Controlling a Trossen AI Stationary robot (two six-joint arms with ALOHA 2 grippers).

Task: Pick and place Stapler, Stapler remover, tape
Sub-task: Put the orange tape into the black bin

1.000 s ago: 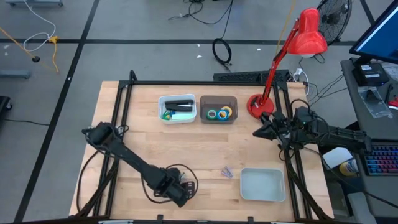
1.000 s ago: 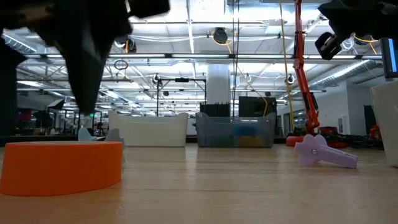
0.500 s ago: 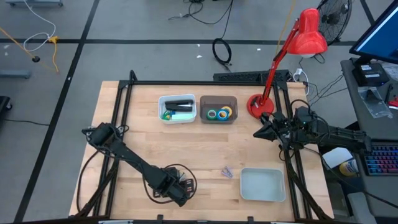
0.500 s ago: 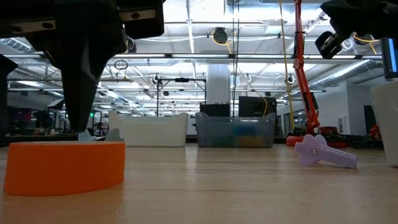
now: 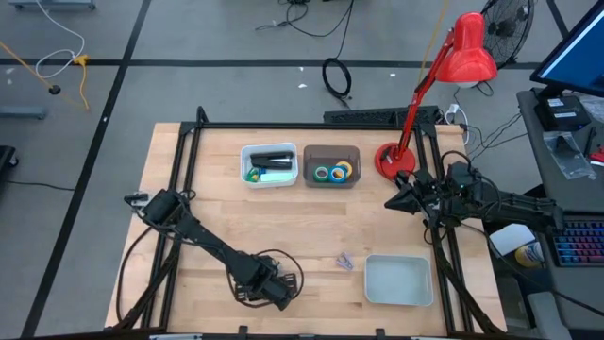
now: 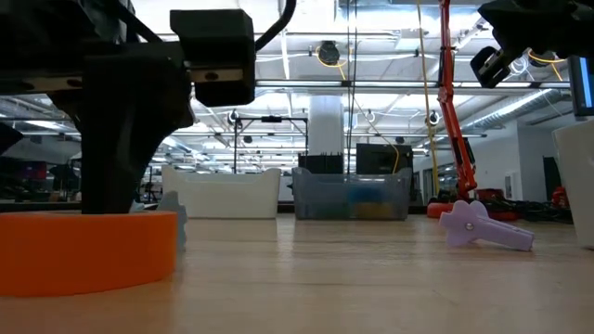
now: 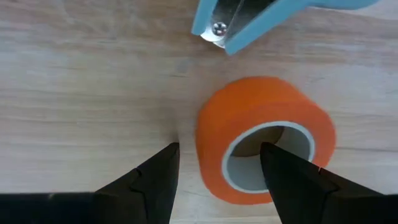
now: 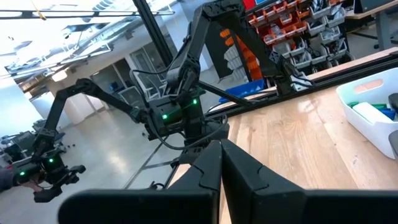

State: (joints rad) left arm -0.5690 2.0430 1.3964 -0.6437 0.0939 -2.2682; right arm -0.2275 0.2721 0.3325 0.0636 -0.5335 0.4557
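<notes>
1. The left claw was seen at the bottom of the left wrist frame, its fingers spread apart astride the near wall of the orange tape roll: one finger stood outside the roll on the bare wood, the other over its pale core. Whether the fingers touched the roll could not be told.
2. A light blue tool with a metal rivet was seen just beyond the roll, at the top of that frame; what it was could not be told.
3. In the high view the left claw was placed at the lower centre of the bench.
4. The lilac clip was seen lying on the wood to the right of it, beside an empty white tray at the lower right.
5. Near the top edge, a white bin held a dark stapler, and a brown bin beside it held the other tape rolls.
6. The right claw was held closed and empty at the right edge, below a red lamp.
</notes>
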